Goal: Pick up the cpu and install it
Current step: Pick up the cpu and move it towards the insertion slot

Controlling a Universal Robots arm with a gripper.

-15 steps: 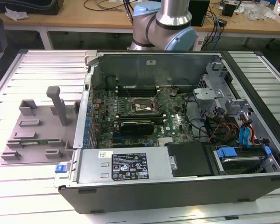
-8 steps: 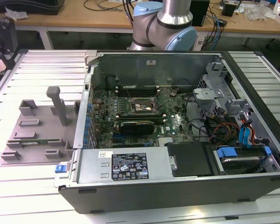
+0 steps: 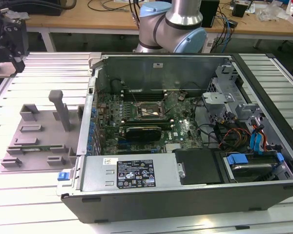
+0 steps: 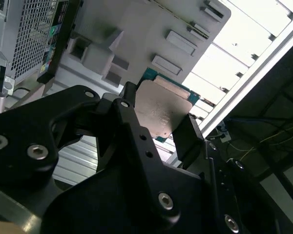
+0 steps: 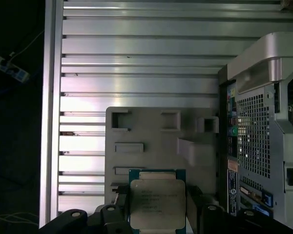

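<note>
The cpu (image 5: 156, 202) is a flat square chip with a silvery-grey metal top on a green rim. It sits clamped between the two black fingers (image 4: 129, 105) of my gripper (image 4: 161, 119), which is shut on its opposite edges. In both wrist views the chip hangs in the air above the grey holder block (image 5: 156, 141) and the ribbed metal table. In the exterior view my gripper (image 3: 13, 48) is high at the far left, well apart from the open computer case. The black socket frame (image 3: 147, 111) lies on the green motherboard (image 3: 183, 129) inside that case.
The open computer case (image 3: 185, 195) fills the exterior view's middle and right, with cables, a drive bay (image 3: 254, 165) and steel walls around the board. A grey post (image 3: 61, 109) stands on the holder block (image 3: 39, 134). The arm's base (image 3: 173, 24) rises behind the case.
</note>
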